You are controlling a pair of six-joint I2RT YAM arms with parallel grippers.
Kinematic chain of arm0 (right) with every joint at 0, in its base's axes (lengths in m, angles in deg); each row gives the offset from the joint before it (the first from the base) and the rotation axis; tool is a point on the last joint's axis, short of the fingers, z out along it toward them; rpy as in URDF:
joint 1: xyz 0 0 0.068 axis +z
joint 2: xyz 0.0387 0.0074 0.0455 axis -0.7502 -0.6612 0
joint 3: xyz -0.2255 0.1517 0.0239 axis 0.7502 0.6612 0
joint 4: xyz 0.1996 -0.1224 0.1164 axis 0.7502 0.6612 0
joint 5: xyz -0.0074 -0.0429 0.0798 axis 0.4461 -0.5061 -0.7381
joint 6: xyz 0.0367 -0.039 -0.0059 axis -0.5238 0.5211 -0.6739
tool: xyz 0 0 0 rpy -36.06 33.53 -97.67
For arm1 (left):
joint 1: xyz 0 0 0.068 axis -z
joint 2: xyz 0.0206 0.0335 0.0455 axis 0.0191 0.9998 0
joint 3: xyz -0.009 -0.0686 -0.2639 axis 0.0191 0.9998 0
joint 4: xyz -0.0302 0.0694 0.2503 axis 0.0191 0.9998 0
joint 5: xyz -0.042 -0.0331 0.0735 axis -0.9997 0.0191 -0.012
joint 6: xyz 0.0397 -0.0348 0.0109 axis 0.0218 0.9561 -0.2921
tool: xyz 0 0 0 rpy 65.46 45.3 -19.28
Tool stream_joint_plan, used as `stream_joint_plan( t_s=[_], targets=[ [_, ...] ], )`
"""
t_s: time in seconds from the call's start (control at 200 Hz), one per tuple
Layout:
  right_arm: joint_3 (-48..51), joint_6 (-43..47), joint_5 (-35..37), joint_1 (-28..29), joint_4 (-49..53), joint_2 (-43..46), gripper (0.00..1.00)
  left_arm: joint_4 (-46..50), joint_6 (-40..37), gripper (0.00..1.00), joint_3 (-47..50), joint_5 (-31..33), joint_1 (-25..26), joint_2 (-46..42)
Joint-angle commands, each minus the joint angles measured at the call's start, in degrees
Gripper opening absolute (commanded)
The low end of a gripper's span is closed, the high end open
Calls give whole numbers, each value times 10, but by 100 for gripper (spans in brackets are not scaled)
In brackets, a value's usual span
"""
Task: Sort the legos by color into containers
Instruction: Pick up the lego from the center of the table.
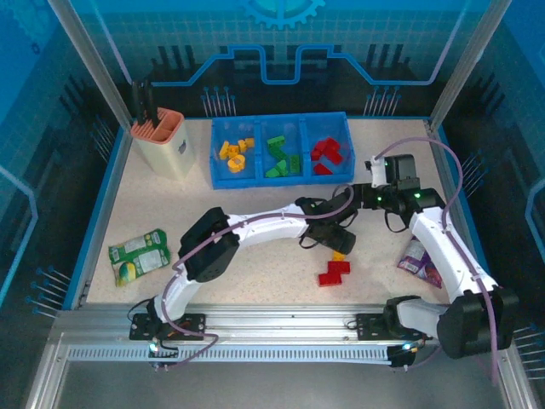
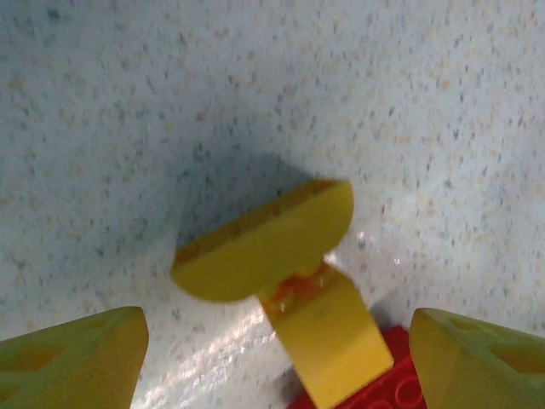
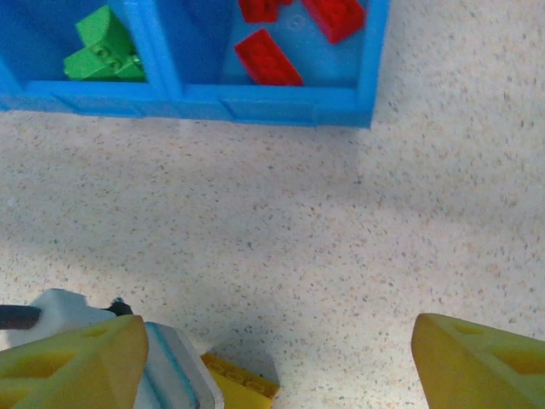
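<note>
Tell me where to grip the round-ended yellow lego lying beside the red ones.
Probably take the yellow lego across its two long straight sides near the middle, coming down from above. Its right end is rounded and might slip, and a red lego crowds the near side.

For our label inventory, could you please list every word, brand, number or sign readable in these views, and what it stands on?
No text reads clearly in any view.
green packet: printed design, too small to read.
purple packet: printing, too small to read.
cream holder: small mark on its side, too small to read.
red brick: stud lettering, if any, is blurred.
</note>
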Motion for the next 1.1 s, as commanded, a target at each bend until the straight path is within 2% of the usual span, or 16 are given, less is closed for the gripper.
stream_joint_plan(
  t_s=[0.0,0.29,0.63,1.091],
  targets=[
    [15,-40,-63,-12,-40,-2,83,29,10,82,-58,48,11,41],
    [38,-76,-57,-36,-54,2,84,79,-4,83,-143,72,19,112],
    [38,-105,-72,-47,-83,-10,87,92,-32,82,-145,113,19,127],
    [35,-109,-92,-48,-90,-24,90,68,-26,76,-128,103,14,146]
  ],
)
